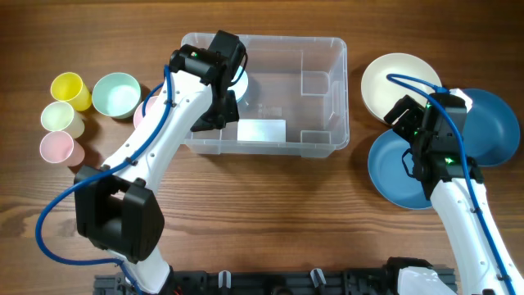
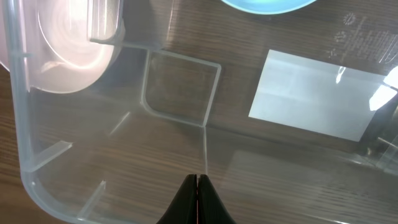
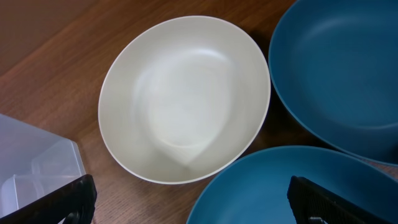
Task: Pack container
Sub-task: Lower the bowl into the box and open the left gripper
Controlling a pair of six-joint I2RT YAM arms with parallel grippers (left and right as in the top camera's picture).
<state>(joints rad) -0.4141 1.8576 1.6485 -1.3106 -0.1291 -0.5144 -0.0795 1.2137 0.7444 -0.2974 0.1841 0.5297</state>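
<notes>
The container (image 1: 319, 90) is a large clear bin in the middle of the table, with a white label (image 1: 262, 129) on its base. A light blue bowl (image 1: 242, 83) sits inside at its left, partly hidden by my left arm. My left gripper (image 1: 223, 97) is over the bin's left part. In the left wrist view its fingers (image 2: 198, 182) are shut and empty above the bin's floor (image 2: 124, 155), with the label (image 2: 311, 93) to the right. My right gripper (image 3: 193, 202) is open and empty over the rim of a blue bowl (image 3: 280, 186), next to a cream bowl (image 3: 186, 93).
Left of the bin stand a yellow cup (image 1: 70, 88), a mint bowl (image 1: 115, 94), a pale green cup (image 1: 61, 119), a pink cup (image 1: 57, 147) and a pink bowl (image 1: 147, 111). On the right lie a cream bowl (image 1: 397, 78) and two blue bowls (image 1: 491, 123) (image 1: 393, 168).
</notes>
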